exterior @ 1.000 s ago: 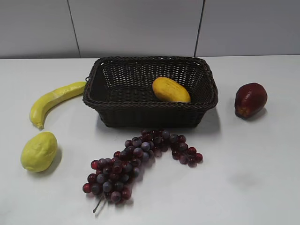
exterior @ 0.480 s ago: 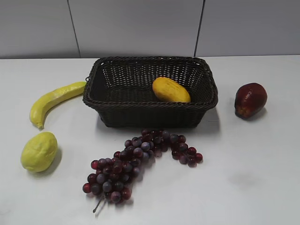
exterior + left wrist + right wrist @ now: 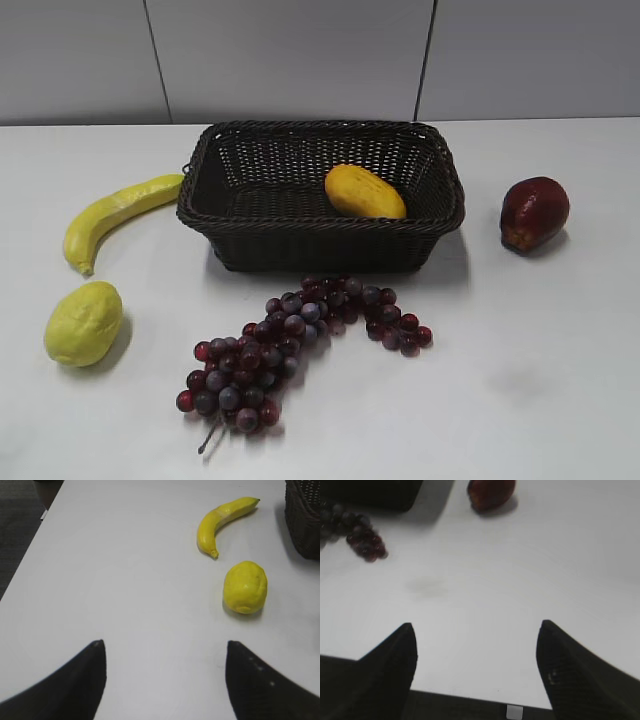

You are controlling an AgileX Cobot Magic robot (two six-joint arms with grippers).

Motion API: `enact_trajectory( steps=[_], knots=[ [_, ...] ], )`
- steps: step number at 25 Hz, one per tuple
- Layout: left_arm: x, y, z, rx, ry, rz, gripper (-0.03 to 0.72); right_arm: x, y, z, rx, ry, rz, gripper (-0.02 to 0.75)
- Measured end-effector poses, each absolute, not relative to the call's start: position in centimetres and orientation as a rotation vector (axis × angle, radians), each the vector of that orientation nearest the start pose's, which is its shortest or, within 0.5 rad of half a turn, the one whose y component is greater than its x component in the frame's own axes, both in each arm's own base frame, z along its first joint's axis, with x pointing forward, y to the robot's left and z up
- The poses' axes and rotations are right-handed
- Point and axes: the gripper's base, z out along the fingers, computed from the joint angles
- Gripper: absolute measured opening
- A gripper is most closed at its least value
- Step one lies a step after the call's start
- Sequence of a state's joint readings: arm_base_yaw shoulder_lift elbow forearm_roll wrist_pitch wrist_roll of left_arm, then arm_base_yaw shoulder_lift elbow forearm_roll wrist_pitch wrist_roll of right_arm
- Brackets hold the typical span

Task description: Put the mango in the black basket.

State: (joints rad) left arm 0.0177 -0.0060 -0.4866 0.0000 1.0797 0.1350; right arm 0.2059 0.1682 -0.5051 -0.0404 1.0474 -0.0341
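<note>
Grey wall panels stand behind a white worktop [image 3: 560, 400] that fills most of the exterior view. Largest on it is the black basket [image 3: 320, 250], set toward the far edge at the middle, its long sides running parallel to that edge. Next in size, a bunch of dark red grapes [image 3: 290, 345] sprawls just in front of the basket, a banana [image 3: 115, 215] lies off the basket's left end, a dark red fruit [image 3: 534, 212] sits toward the right edge, and a pale lumpy lemon-like fruit [image 3: 83, 322] rests near the left edge. The mango [image 3: 364, 191] already lies inside the basket, in its right half against the near wall, long axis slanting from far-left to near-right and roughly level, so the task looks complete. It appears smooth, firm and light; I judge its skin could slip, so any regrasp would best close across the narrow middle, square to the long axis. Left tool [image 3: 165, 680] hangs above bare worktop near the left edge, its 2 fingers spread wide with nothing between them. Right tool [image 3: 476, 670] hangs over the near-right part of the worktop, equally wide apart and empty.
</note>
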Motion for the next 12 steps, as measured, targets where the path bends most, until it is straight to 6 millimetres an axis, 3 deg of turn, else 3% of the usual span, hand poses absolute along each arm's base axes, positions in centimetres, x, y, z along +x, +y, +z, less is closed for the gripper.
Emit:
enact_trajectory(
  steps=[5,12],
  knots=[
    [-0.5,0.0,27.2,0.121,2.068,0.094,0.555,-0.2,-0.3,28.0,-0.064,2.043,-0.054,0.571],
    [-0.5,0.0,27.2,0.121,2.068,0.094,0.555,-0.5,-0.4,28.0,-0.043,2.022,-0.071,0.571]
  ],
)
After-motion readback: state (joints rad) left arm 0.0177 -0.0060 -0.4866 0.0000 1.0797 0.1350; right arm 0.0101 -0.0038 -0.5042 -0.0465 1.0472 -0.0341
